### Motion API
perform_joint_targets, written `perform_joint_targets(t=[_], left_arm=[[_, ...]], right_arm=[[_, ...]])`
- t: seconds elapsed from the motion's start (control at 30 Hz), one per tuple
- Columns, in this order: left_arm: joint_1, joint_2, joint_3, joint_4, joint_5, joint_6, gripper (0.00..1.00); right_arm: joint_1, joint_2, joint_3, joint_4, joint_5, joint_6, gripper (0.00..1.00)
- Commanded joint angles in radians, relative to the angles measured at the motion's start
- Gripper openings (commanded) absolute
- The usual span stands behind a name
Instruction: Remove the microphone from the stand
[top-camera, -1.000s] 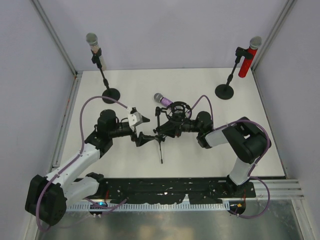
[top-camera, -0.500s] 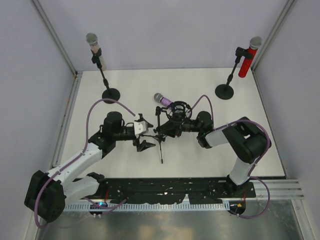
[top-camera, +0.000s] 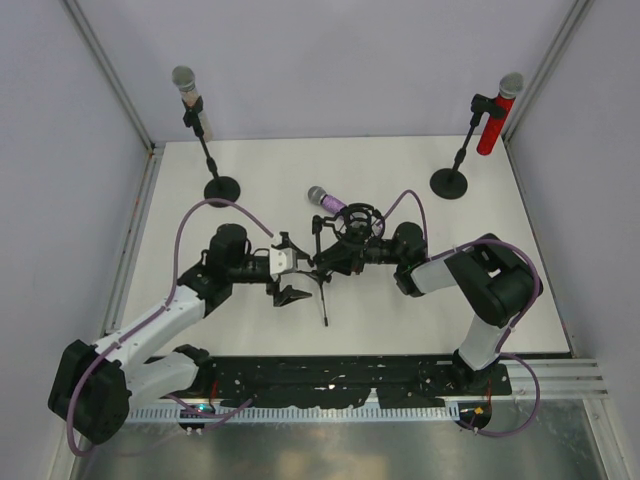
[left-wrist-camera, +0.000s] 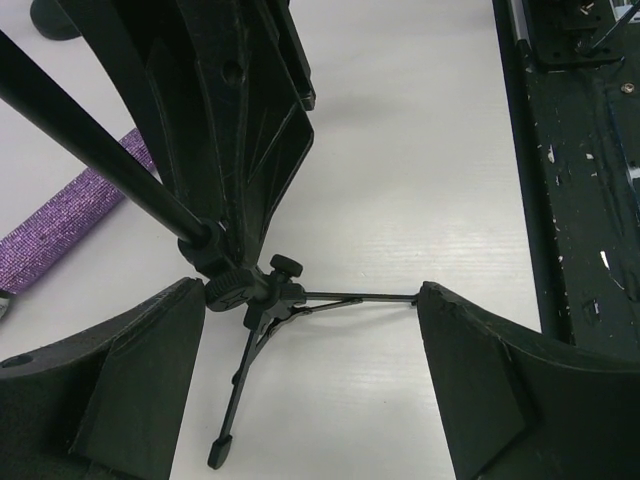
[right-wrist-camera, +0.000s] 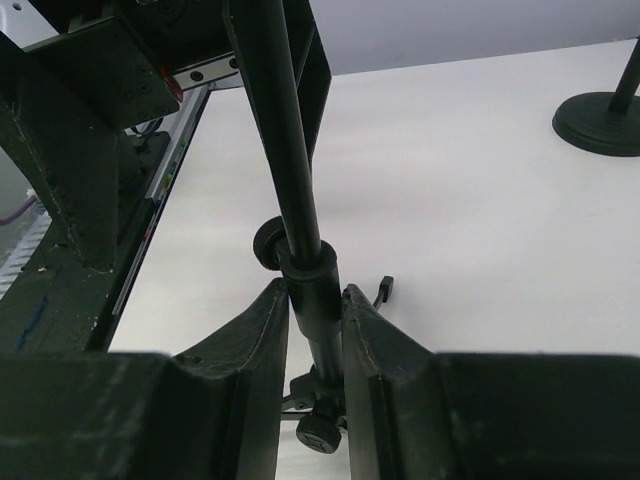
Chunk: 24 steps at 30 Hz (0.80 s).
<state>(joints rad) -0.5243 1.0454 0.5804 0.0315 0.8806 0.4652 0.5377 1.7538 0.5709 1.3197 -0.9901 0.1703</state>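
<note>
A small tripod stand (top-camera: 323, 305) sits near the middle of the white table (top-camera: 430, 300), a little toward the near edge. The purple glitter microphone (top-camera: 325, 199) lies on the table behind the stand, already off it, and its grey head points toward the far left corner. In the left wrist view part of its purple body (left-wrist-camera: 62, 228) shows behind the slanting pole.

The right gripper (top-camera: 336, 260) reaches in from the right edge side. It is clamped on the stand's pole (right-wrist-camera: 300, 200), and both fingers (right-wrist-camera: 262, 330) press against the thicker collar just above the leg hub.

The left gripper (top-camera: 298, 268) comes in from the left edge side with its jaws spread wide. In its wrist view the gripper (left-wrist-camera: 310, 296) holds nothing. The stand's hub (left-wrist-camera: 250, 290) and two thin legs lie between the fingers. The hub is close to one finger, and it cannot be told whether they touch.

A beige-handled microphone (top-camera: 190, 100) on a round-base stand is at the far left corner. A red microphone (top-camera: 491, 125) on another such stand is at the far right corner.
</note>
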Motion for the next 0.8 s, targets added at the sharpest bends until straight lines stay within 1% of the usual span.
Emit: perform_joint_targets(t=[0.0, 0.47, 0.67, 0.77], left_arm=[[-0.037, 0.022, 0.030, -0.123, 0.032, 0.061, 0.88], [-0.054, 0.102, 0.038, -0.156, 0.018, 0.053, 0.88], [-0.069, 0.074, 0.050, -0.171, 0.000, 0.067, 0.87], [-0.092, 0.062, 0.053, -0.185, -0.040, 0.092, 0.85]], right_arm=[[-0.013, -0.019, 0.000, 0.044, 0.027, 0.003, 0.28], [-0.022, -0.017, -0.005, 0.056, 0.034, 0.001, 0.28], [-0.027, -0.016, -0.006, 0.053, 0.053, -0.003, 0.28], [-0.028, -0.017, -0.006, 0.036, 0.076, -0.017, 0.27]])
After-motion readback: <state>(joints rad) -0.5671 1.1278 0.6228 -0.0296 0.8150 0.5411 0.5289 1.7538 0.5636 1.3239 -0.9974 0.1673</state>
